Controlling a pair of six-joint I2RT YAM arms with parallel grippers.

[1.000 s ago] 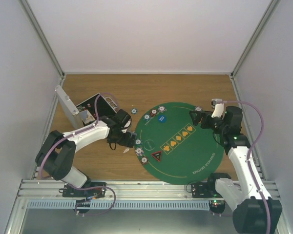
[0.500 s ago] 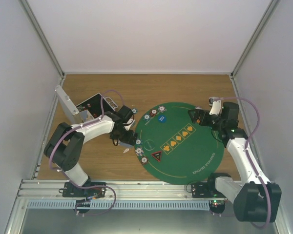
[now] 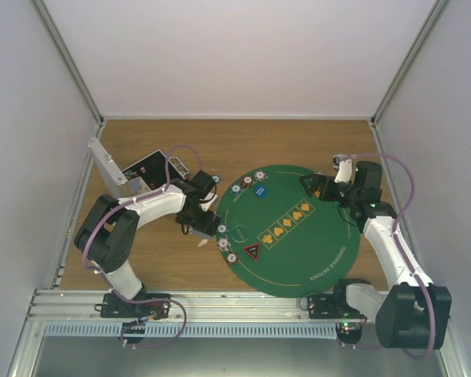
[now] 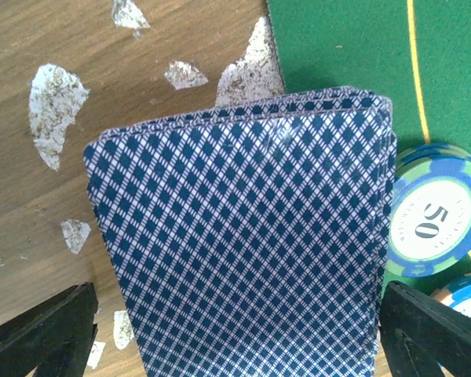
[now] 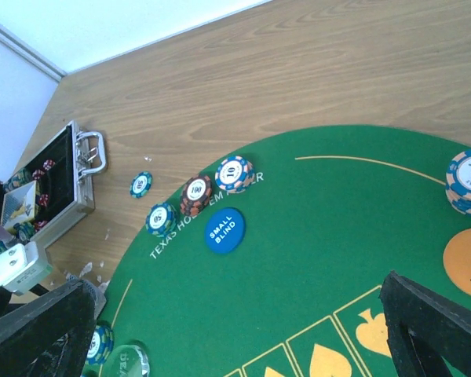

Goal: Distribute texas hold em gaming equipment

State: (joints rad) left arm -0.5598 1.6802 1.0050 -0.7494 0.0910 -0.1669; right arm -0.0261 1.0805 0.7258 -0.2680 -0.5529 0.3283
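Nearest the arm bases, a red-triangle token [image 3: 252,252] is seen on the near-left part of the green felt mat [image 3: 322,236]. Just beyond it, the left gripper [image 4: 237,294] is held low over the wooden table [image 3: 220,141] at the mat's left edge, its jaws spread fully wide. A deck of cards [image 4: 243,236], blue-patterned backs up, lies between them. A gap is visible on one side, but whether the other finger touches the deck cannot be told for certain. A blue 50 chip [image 4: 432,220] rests on the felt just beside the deck. Farther on, the right gripper [image 5: 237,283] is held above the mat's far-right part, jaws equally wide and nothing between them. Below it, an orange big-blind token [image 5: 467,263] and a chip stack [image 5: 467,182] are seen. A blue small-blind token [image 5: 224,230] lies in front of three chips [image 5: 196,195] ranged along the far rim. A loose chip [image 5: 140,184] lies on the wood, and the silver case [image 3: 145,177] stands open at the far left.
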